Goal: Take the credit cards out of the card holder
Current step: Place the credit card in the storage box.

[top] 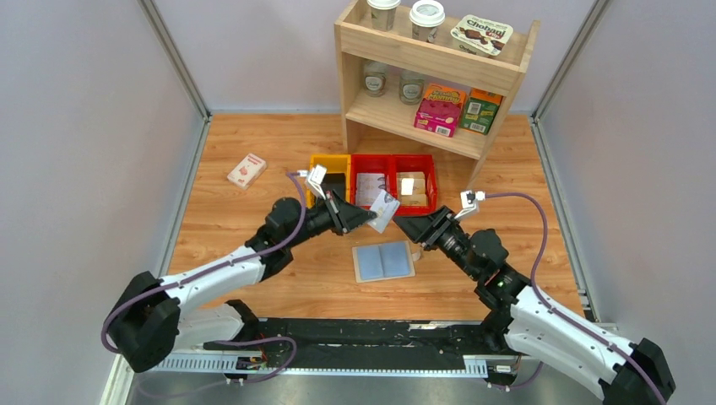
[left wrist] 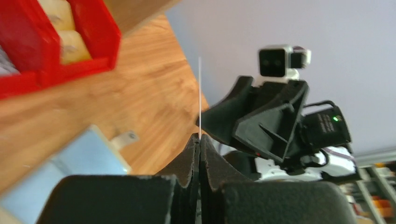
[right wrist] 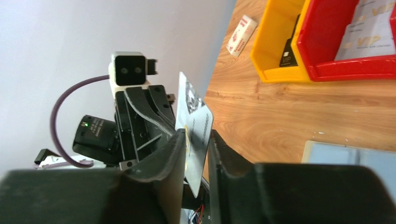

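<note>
The card holder is blurred and edge-cropped; print on the credit card is unreadable.

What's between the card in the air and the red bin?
Nothing visible. The card is pinched in the left pincer, held up just short of the red bin. The right pincer straddles the card's other edge with its jaws apart, so it could snag on the way.

Silver-grey credit card, blue-grey card holder, red bin, yellow bin
</note>
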Motion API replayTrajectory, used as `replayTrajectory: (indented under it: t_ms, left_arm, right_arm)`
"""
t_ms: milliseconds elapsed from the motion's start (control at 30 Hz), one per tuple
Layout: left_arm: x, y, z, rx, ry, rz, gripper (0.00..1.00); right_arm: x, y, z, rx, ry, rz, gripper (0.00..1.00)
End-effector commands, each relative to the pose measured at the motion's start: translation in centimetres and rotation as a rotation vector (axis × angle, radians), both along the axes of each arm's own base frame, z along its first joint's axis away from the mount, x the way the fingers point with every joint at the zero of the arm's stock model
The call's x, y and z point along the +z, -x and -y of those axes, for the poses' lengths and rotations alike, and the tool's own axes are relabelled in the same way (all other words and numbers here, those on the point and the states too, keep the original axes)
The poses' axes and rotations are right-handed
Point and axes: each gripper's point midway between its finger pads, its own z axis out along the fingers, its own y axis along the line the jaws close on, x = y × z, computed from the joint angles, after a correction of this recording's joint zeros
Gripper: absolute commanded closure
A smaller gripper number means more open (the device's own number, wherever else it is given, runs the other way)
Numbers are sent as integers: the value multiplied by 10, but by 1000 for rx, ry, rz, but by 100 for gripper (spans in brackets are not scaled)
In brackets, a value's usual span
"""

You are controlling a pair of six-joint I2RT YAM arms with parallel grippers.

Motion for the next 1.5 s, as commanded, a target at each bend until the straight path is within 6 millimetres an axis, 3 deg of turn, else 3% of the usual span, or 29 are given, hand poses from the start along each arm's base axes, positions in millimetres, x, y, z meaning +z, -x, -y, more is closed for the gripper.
replayTrajectory:
  t_ms: [0,33,67,233,400,467,500,533,733,1000,1133,1167,1300,1367,1467]
  left_arm:
    - [-12,-12,-24,-84,-304,97,100]
    - [3,-14,-23,-129,-339,190,100]
    - [-19,-17,-32,-150,-424,125,100]
    - [-33,-42,-40,-284,-663,246,100]
    - [-48,-72,-35,-432,-811,362,100]
    - [-45,-96,-30,-436,-853,423,100]
    - [-56,-104,-29,-451,-871,418,100]
    - [-52,-114,-26,-452,-883,470,100]
    - [-84,-146,-13,-550,-933,556,100]
    - [-130,-161,-1,-673,-936,515,98]
    - [-142,-164,-2,-682,-960,501,87]
    - [-143,-166,-3,-670,-970,493,77]
    - [-136,-181,-10,-585,-1034,503,65]
    - [-119,-190,-15,-507,-1065,532,63]
    - [-75,-203,-24,-358,-1094,592,61]
  right_arm:
    - [7,-7,21,-98,138,62,38]
    - [9,-8,25,-112,155,76,32]
    - [9,-7,28,-118,176,81,25]
    - [12,-2,46,-143,320,130,7]
    - [22,6,67,-176,412,201,4]
    - [28,10,76,-194,419,226,3]
    - [31,11,80,-208,421,235,2]
    - [33,13,83,-214,424,243,2]
    - [46,22,100,-247,442,287,0]
    - [62,28,128,-335,481,340,0]
    - [64,30,139,-369,503,341,0]
    - [65,30,142,-380,513,341,0]
    - [70,32,157,-432,552,348,0]
    - [74,32,165,-458,575,355,0]
    - [75,32,183,-525,628,335,0]
